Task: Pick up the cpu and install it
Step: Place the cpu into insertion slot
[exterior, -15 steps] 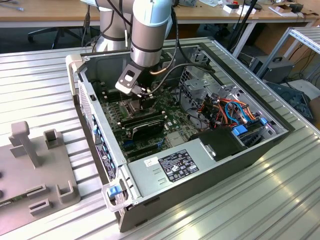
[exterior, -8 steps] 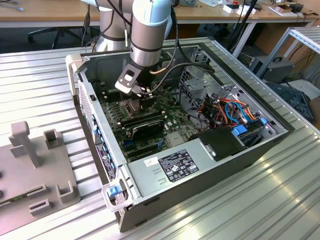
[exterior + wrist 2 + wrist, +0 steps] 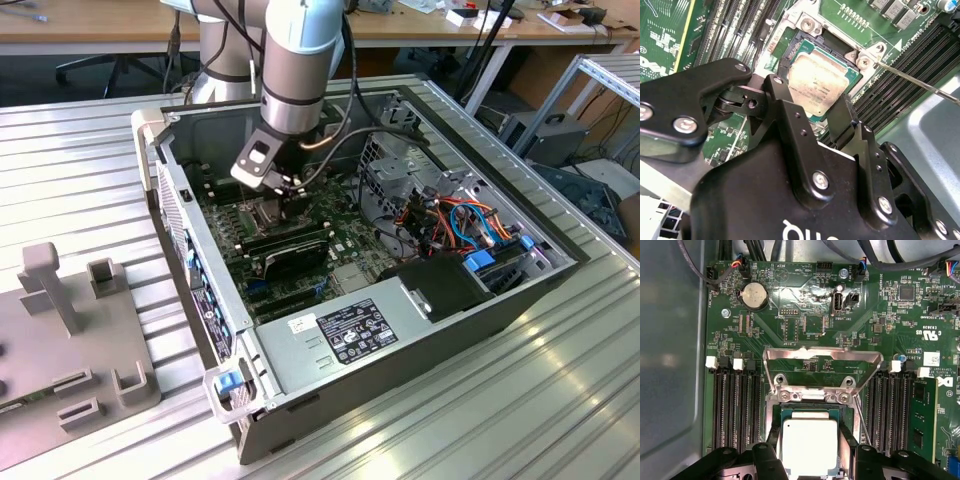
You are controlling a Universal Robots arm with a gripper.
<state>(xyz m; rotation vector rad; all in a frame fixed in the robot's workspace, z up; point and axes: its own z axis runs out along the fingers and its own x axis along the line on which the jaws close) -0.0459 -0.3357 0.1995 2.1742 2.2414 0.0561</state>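
Silver-grey on top and flat, the small square cpu [image 3: 810, 447] sits between the fingers of the black gripper [image 3: 810, 440], which we judge closed onto two opposite edges of the chip. It is low over the dark square socket [image 3: 810, 39], and we cannot tell whether it has seated. The bright hinged metal retaining frame [image 3: 822, 355] stands folded back beyond the socket, and the thin wire lever [image 3: 862, 420] runs just beside it. The main risk, as we see it, is the chip going in skewed or slightly off square, which could crush the socket's fine contacts. A tilt in the grip or a wrong orientation would cause the same harm. The fingers are also close to the socket walls and the lever and could catch on them. Around all this lie the green motherboard [image 3: 805, 325], its rows of black memory slots [image 3: 735, 405] and the open grey metal computer case [image 3: 350, 400].
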